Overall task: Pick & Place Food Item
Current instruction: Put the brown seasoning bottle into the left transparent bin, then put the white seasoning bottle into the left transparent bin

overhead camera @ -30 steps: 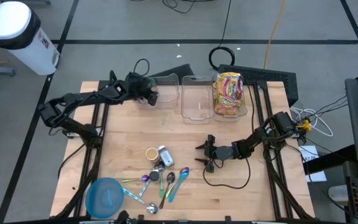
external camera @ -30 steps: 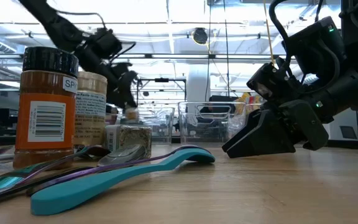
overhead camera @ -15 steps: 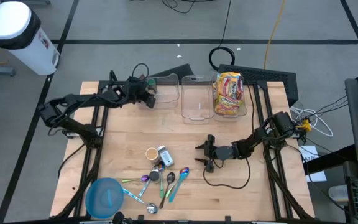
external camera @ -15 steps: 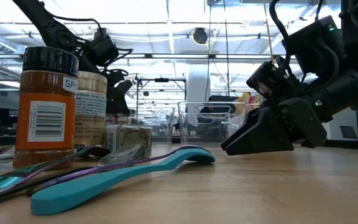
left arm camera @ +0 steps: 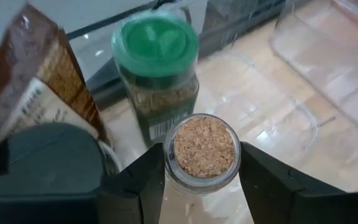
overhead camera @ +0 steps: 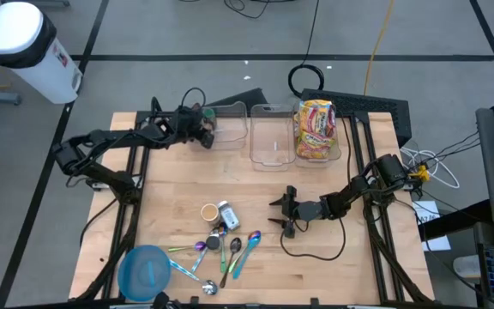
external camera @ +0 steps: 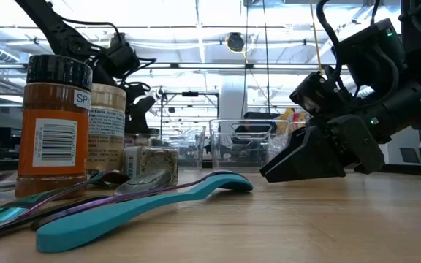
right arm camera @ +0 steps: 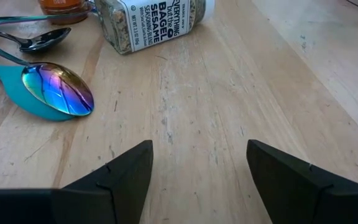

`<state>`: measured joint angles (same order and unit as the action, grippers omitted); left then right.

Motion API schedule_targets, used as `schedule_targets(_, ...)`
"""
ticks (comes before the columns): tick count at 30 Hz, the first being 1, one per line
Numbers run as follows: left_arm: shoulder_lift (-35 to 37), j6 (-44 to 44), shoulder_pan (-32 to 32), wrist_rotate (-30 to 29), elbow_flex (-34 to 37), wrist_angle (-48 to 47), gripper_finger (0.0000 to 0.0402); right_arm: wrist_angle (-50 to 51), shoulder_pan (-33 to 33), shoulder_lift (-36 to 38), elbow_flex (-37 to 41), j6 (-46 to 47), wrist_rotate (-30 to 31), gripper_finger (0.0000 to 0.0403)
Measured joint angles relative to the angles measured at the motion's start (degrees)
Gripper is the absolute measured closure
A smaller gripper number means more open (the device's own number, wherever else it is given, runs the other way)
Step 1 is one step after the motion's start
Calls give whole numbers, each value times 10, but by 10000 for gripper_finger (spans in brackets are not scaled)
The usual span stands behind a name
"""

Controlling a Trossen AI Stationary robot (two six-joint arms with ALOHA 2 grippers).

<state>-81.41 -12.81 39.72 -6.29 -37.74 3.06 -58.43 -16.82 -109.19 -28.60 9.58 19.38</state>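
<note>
Item: cork-topped jar (left arm camera: 204, 151), grasped in your left claw (left arm camera: 202, 180) above the leftmost clear bin (overhead camera: 228, 125), beside a green-lidded jar (left arm camera: 158, 68). Risk: lowering crooked knocks that neighbour over. Right claw (right arm camera: 197, 171): released, idle over the counter (right arm camera: 241, 93).

Bright, even light is falling from overhead onto my surface (overhead camera: 256, 206), and only soft, short shadows are lying under my arms in the high view. In the low view, ceiling strip lights (external camera: 196, 14) are blowing out to white behind everything, so my arms are showing as dark silhouettes against them. The teal spoon (external camera: 134, 208) nearest that lens is looking soft and swollen, while the orange spice jar (external camera: 55, 120) is reading fairly sharp. Through my left wrist, glare is streaking the clear bin (left arm camera: 328, 56), and the brown bag (left arm camera: 27, 81) at the edge is blurring. Through my right wrist, the iridescent spoon bowl (right arm camera: 58, 88) is glinting rainbow colours.
</note>
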Motion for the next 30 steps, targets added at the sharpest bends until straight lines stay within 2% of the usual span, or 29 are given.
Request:
schedule_targets(6,0,5,0,-2,0,-35,161,0,0,0,0,0,0,152)
schedule_targets(10,0,2,0,-3,0,-37,138,0,0,0,0,0,0,152)
schedule_targets(20,0,0,0,4,-7,-31,131,0,0,0,0,0,0,152)
schedule_targets(27,0,-10,0,65,-52,-58,131,1,0,0,0,0,0,152)
schedule_targets(30,0,-10,0,95,-87,-99,131,1,0,0,0,0,0,152)
